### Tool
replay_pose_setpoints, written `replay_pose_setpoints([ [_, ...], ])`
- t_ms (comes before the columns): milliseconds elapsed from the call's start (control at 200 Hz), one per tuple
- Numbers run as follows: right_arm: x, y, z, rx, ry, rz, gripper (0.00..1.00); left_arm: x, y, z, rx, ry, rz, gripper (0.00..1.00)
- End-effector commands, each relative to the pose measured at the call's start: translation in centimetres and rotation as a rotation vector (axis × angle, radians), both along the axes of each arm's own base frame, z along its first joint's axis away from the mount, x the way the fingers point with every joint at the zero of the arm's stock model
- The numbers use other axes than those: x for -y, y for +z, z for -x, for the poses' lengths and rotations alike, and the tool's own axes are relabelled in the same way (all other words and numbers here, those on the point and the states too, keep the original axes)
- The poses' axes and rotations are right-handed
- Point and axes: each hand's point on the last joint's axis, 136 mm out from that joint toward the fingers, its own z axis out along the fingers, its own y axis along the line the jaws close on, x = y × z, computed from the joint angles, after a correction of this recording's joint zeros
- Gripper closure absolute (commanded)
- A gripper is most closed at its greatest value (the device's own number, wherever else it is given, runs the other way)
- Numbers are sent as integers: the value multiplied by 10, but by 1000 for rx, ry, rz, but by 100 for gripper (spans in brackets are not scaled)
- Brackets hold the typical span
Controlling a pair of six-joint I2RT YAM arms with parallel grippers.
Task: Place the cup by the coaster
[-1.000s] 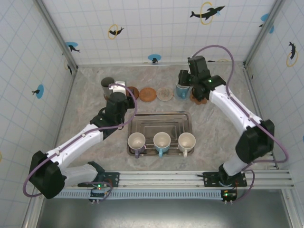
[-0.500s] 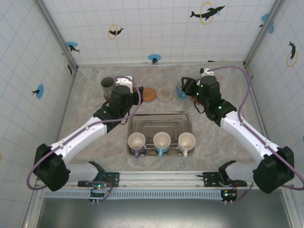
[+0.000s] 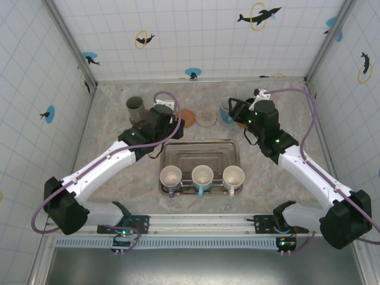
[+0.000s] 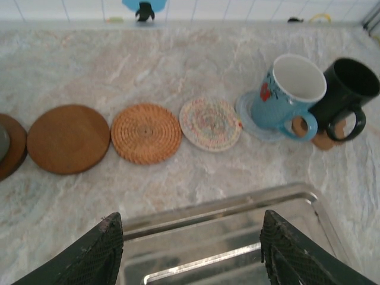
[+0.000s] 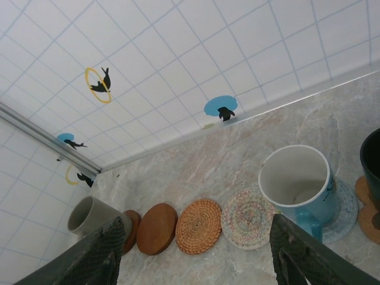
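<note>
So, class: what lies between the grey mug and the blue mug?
Right wrist view: a row of coasters from the grey mug to the blue mug: dark coaster, wooden coaster, wicker coaster, pale woven coaster.

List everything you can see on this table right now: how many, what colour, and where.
metal tray: one, silver, table centre.
tray cups: three, white inside, in a row at the tray's near edge.
grey cup: one, far left, on a dark brown coaster.
bare coasters: three, in a row at the far side: wooden coaster, brown; rattan coaster, tan; woven coaster, pale.
blue cup: one, floral, on a light blue coaster.
black cup: one, right beside the blue one, over a cork coaster.
left gripper: open, over the tray's far edge.
right gripper: open, by the blue cup.
</note>
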Motion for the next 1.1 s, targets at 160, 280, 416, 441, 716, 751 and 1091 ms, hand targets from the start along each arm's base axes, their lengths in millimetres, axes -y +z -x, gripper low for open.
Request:
replay_pose_setpoints([
  [160, 9, 21, 10, 77, -31, -53, 33, -19, 19, 35, -52, -1, 3, 39],
  [280, 10, 22, 11, 80, -32, -56, 33, -26, 14, 48, -98, 14, -5, 40],
  [416, 9, 20, 11, 78, -30, -58, 33, -27, 5, 66, -166, -9, -42, 41],
  [441, 8, 20, 11, 77, -28, -58, 33, -27, 3, 69, -180, -15, -52, 41],
  [716, 4, 17, 10, 72, -25, -49, 33, -30, -41, 121, -361, -63, -236, 43],
  [751, 4, 17, 10, 72, -27, -47, 33, -33, -47, 128, -385, -58, -266, 43],
  [1091, 9, 13, 10, 68, -45, -28, 33, -43, -84, 189, -547, -76, -382, 43],
])
